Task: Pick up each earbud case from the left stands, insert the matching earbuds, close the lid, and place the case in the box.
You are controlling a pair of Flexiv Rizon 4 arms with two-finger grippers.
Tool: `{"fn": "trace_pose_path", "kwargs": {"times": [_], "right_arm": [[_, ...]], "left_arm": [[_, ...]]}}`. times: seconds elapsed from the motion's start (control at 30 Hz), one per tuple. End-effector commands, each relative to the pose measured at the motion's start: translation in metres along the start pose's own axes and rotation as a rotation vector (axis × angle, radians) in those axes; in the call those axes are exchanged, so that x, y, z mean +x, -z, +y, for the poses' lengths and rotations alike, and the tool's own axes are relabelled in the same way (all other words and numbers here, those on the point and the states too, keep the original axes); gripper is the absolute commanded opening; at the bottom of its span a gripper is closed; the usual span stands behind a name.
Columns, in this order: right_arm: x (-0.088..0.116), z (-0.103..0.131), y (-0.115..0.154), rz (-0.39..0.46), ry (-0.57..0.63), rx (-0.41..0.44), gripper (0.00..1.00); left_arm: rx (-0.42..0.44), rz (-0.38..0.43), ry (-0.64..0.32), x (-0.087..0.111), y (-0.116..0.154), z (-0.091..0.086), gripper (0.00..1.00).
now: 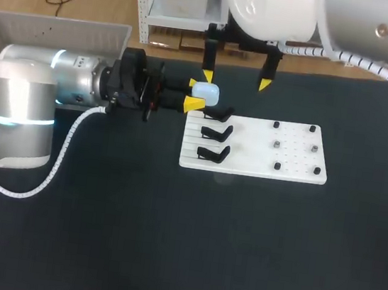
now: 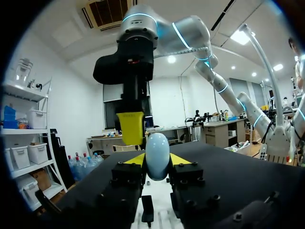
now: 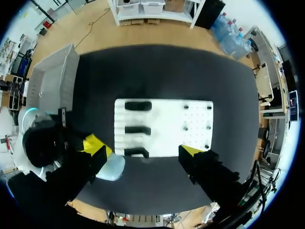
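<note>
Left claw (image 1: 195,94): clamped on pale-blue rounded plastic earbud case (image 1: 206,92).
Right claw (image 1: 235,79): spread wide, empty.
Progress: case picked; only boxing apparently remains.

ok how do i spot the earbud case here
Find the white board on the table. Just off its far left corner, the left gripper is shut on the earbud case. Unlike the black stands beside it, it is pale blue and rounded.

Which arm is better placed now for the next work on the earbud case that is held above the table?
Left, probably. The left gripper is shut on the earbud case, next to the box. The right gripper is open, empty, and hangs close beside the case.
</note>
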State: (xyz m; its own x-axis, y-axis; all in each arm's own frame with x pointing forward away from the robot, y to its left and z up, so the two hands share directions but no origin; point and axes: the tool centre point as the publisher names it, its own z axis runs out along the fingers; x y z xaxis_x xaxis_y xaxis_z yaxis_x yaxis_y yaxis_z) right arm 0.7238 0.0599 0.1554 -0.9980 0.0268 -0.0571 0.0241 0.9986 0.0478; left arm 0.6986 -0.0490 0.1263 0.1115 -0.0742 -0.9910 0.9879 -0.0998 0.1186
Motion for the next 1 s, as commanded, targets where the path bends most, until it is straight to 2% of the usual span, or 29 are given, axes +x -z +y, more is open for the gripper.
{"fn": "trace_pose_path", "kwargs": {"times": [0.03, 0.13, 0.23, 0.43, 0.6, 0.73, 0.9, 1.0], "right_arm": [[0.011, -0.005, 0.011, -0.132, -0.022, -0.010, 1.00], [0.015, -0.010, 0.025, -0.178, -0.005, -0.032, 1.00], [0.023, -0.014, 0.038, -0.188, 0.036, -0.061, 1.00], [0.059, -0.023, 0.071, -0.252, 0.153, -0.130, 1.00], [0.087, -0.043, 0.086, -0.331, 0.200, -0.184, 1.00], [0.101, -0.045, 0.089, -0.368, 0.249, -0.209, 1.00], [0.101, -0.045, 0.089, -0.368, 0.249, -0.209, 1.00], [0.101, -0.045, 0.089, -0.368, 0.249, -0.209, 1.00]], "left_arm": [[-0.003, -0.001, -0.003, 0.001, 0.000, -0.001, 0.00], [-0.003, -0.001, -0.003, 0.001, 0.000, -0.001, 0.00], [-0.003, -0.001, -0.003, 0.001, 0.000, -0.001, 0.00], [-0.007, 0.001, -0.002, -0.001, 0.001, 0.000, 0.00], [-0.053, 0.009, 0.019, -0.021, 0.009, 0.000, 0.00], [-0.105, 0.034, 0.037, -0.039, 0.012, 0.001, 0.00], [-0.154, 0.068, 0.051, -0.065, 0.015, 0.000, 0.00], [-0.199, 0.060, 0.079, -0.080, 0.022, 0.000, 0.00]]}}
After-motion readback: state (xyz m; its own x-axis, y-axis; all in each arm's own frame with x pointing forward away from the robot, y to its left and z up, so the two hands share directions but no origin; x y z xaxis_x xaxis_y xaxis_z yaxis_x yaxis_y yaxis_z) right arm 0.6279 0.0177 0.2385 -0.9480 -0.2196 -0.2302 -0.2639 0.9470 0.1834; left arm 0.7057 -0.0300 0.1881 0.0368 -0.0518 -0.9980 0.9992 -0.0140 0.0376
